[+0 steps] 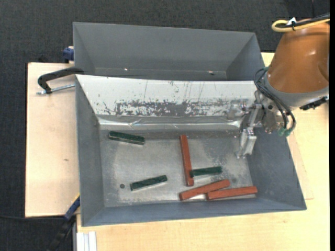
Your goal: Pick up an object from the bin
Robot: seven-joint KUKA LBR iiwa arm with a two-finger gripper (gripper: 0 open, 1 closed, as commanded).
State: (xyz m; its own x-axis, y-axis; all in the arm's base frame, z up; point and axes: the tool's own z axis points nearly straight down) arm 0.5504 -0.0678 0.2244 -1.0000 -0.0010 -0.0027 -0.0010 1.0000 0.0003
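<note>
Hanging at the bin's (pixel 157 51) right side: one gripper (pixel 245 149) (open or closed, we cannot tell); nearest it we log a green bar (pixel 205 170) and a red bar (pixel 233 193).

Floor (pixel 157 4): dark, near-black, fine speckled texture like carpet; fills top of view, runs down left side. Tabletop (pixel 209 237): pale wood tone, smooth, bare; along bottom edge and up right side. Light: even, soft; shadows faint.
</note>
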